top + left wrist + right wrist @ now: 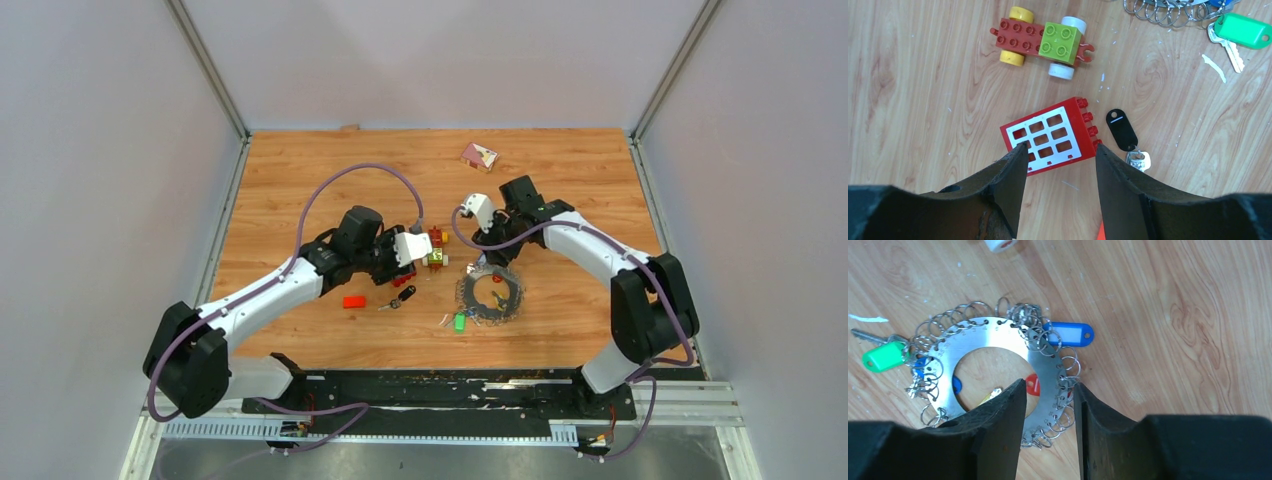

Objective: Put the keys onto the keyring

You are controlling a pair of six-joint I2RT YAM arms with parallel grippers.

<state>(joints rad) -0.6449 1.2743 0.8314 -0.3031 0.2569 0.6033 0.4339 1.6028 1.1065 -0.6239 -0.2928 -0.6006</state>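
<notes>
My left gripper (1062, 150) hangs with its jaws apart over a red window brick (1048, 135), empty as far as I can tell. The loose black-tagged key (1122, 129) lies just beside my right-hand finger. My right gripper (1050, 385) is also spread and empty, over the far rim of the keyring (998, 332). I judge I'm still at the pick. Next I must shift off the brick, pinch that key and carry it over. The keyring lies flat, a steel disc fringed with small wire loops, and a green-tagged key (883, 356) is already hooked on.
</notes>
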